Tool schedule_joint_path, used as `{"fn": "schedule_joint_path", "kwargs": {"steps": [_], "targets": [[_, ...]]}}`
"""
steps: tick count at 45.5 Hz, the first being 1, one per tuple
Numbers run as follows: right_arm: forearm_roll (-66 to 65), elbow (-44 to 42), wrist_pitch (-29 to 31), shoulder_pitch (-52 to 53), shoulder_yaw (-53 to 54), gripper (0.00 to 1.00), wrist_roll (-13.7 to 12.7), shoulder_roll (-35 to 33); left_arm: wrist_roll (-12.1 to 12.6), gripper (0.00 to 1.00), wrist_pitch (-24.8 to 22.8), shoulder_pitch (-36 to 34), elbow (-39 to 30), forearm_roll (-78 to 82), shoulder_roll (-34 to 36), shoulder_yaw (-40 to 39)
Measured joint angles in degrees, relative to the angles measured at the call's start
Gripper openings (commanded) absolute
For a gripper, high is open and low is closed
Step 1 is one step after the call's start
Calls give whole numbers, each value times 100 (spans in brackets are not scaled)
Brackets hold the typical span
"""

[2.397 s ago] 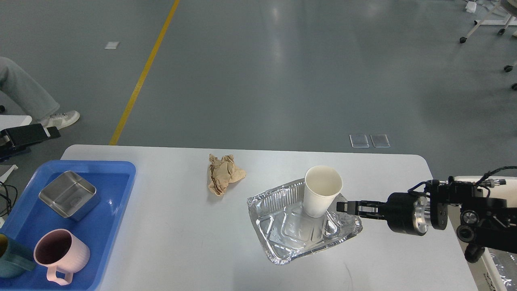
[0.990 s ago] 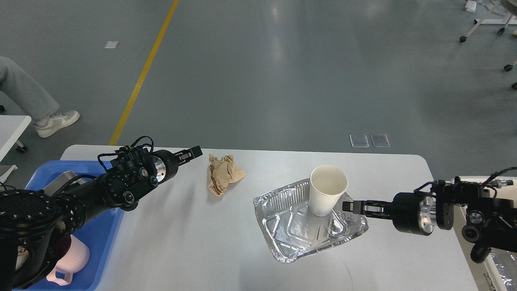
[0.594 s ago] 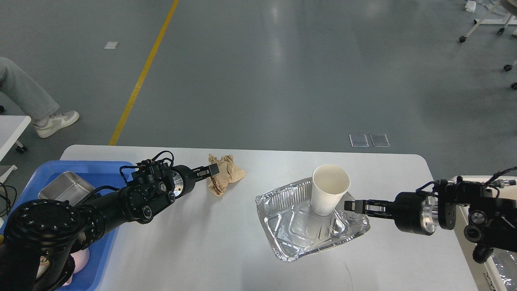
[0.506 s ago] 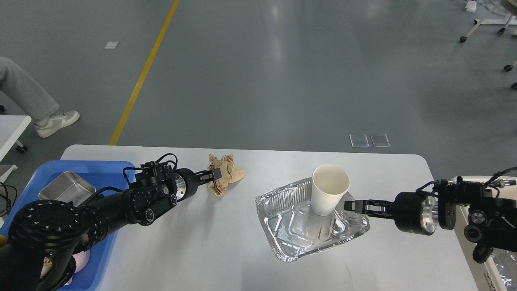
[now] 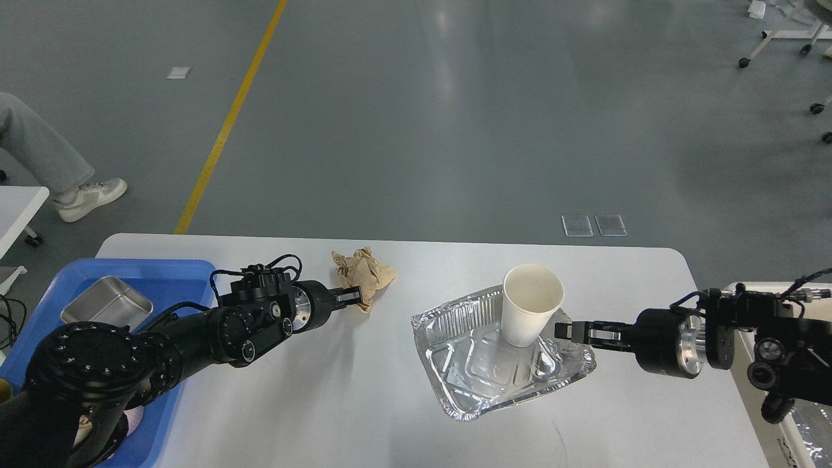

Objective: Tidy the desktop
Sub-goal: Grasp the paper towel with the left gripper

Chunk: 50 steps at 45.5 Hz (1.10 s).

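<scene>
Desktop (image 5: 364, 390) clutter is what counts on this white table, which fills the lower half of the view. The left gripper (image 5: 351, 296) has come in from the blue tray (image 5: 153, 273) side and now pinches the crumpled brown paper (image 5: 364, 278), which has shifted and lifted a little — a pickup looks underway. The right gripper (image 5: 564, 330) has stayed clamped on the foil tray's (image 5: 481, 383) rim, its fingers narrow, with the paper cup (image 5: 530, 305) upright inside.

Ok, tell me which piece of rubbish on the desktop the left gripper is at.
The crumpled brown paper: the left gripper is at its near edge. The paper cup stands in the foil tray.
</scene>
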Motion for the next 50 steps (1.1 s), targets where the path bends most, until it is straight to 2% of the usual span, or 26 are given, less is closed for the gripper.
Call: {"fn": "schedule_joint_path", "kwargs": {"steps": [3, 6, 13, 29, 39, 44, 50], "targets": [[0, 0, 0, 0, 0, 0, 0, 0, -62, 3, -5, -1, 0, -19, 31, -12], [0, 0, 0, 0, 0, 0, 0, 0, -168, 0, -48, -1, -19, -35, 57, -14], [0, 0, 0, -6, 0, 0, 0, -19, -458, 0, -316, 1, -42, -70, 101, -15], [0, -6, 0, -9, 0, 0, 0, -21, -659, 0, -606, -57, -82, -84, 421, -132], [0, -31, -5, -9, 0, 0, 0, -2, -683, 0, -884, -118, -157, -84, 737, -327], [0, -36, -5, -9, 0, 0, 0, 3, -686, 0, -974, -305, -509, -81, 1079, -418], [6, -55, -5, -9, 0, 0, 0, 32, -687, 0, -998, -726, -1354, -82, 1673, -521]]}}
